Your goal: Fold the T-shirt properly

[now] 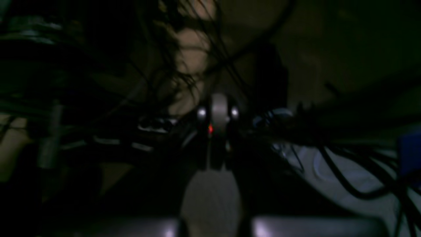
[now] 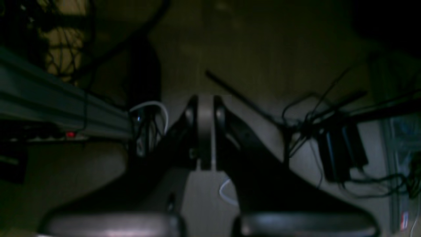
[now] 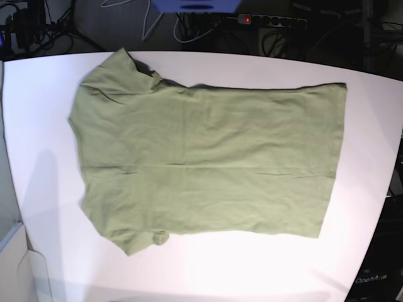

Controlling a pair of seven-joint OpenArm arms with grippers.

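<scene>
A sage-green T-shirt [image 3: 208, 157] lies spread flat on a white table [image 3: 38, 113] in the base view, its collar end toward the left edge and its hem toward the right. One short sleeve points to the far edge, the other to the near edge, with its tip curled under. Faint crease lines cross the cloth. Neither arm reaches over the table in this view. Beyond the far edge, a power strip [image 3: 271, 20] with a red light sits among dark cables [image 3: 38, 31].

The wrist views are dim and blurred. The left gripper [image 1: 217, 158] is clenched, its jaws together on nothing, with tangled cables behind it. The right gripper [image 2: 205, 161] is likewise pressed closed and holds nothing, above a pale floor, with a metal rail [image 2: 59, 105] at left.
</scene>
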